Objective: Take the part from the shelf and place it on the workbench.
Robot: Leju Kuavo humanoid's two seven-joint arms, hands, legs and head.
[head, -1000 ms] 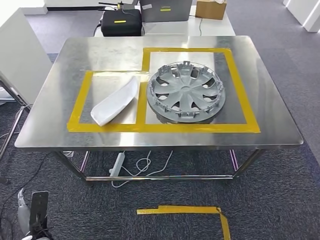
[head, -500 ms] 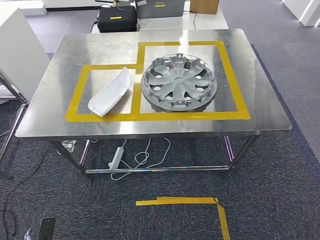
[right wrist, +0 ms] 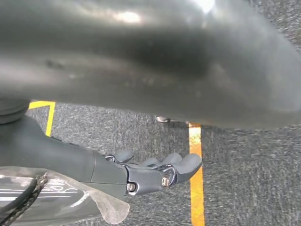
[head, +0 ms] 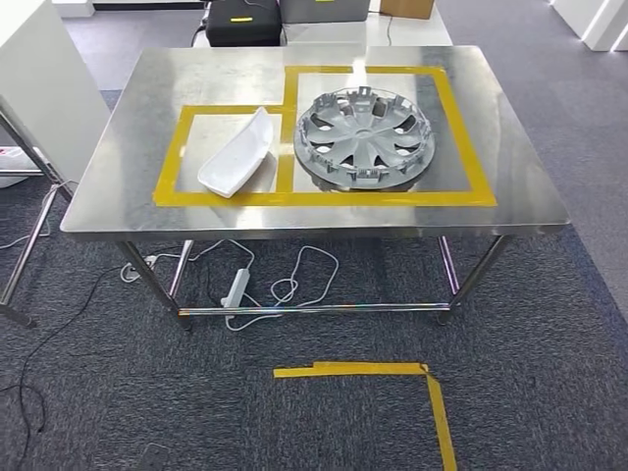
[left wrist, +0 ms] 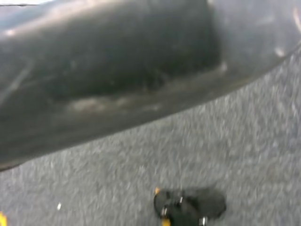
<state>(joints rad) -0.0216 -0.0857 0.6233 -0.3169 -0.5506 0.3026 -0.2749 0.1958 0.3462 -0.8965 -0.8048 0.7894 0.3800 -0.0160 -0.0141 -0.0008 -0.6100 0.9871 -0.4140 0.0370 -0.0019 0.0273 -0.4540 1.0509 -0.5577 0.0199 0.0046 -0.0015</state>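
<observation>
A steel workbench (head: 111, 177) stands ahead of me, marked with yellow tape frames. A white curved part (head: 236, 157) lies inside the left frame. A grey wheel cover (head: 363, 137) lies in the larger right frame beside it. My right hand (right wrist: 160, 172) hangs over the grey carpet in the right wrist view, its fingers stretched out straight and holding nothing. The left wrist view looks down at blurred carpet.
A power strip (head: 236, 287) and loose cables lie under the workbench. Yellow tape (head: 370, 371) marks a corner on the carpet in front of it. A white panel (head: 52, 88) stands at the left, and a black case (head: 242, 22) sits behind the bench.
The whole picture has shifted: the camera has moved, and the workbench now sits higher and smaller in the head view. The white part and wheel cover stay where they were on the bench.
</observation>
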